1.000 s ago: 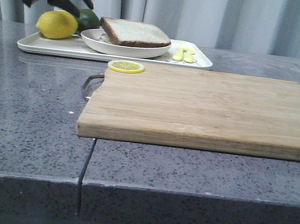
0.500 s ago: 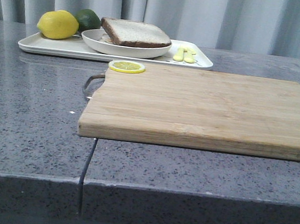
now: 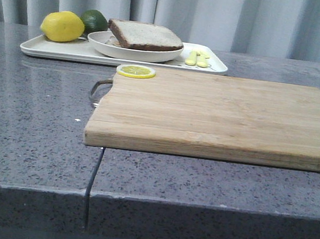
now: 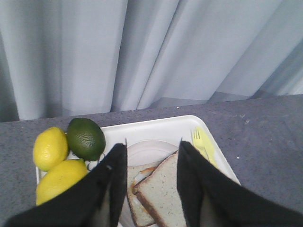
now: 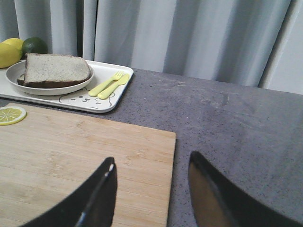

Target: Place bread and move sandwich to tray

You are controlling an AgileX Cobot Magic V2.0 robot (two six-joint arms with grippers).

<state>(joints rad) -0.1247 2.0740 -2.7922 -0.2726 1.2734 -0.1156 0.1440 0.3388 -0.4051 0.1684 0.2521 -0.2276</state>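
The left end effector (image 4: 151,184) hangs empty with its black fingers spread wide above the shallow round white plate carrying the sandwich (image 4: 154,189). The thick pale bread slice with dark brown crust (image 4: 163,194) lies on top, and what seems to be egg white peeks from under it. That plate sits on the flat white rectangular tray (image 3: 69,50), beside a yellow lemon (image 3: 62,26) and a dark green avocado (image 3: 94,21). The right end effector (image 5: 151,189) is equally wide and empty over the grey stone worktop (image 5: 227,118), by the wooden board (image 5: 85,156). Both steps look complete; next is only retreating clear.
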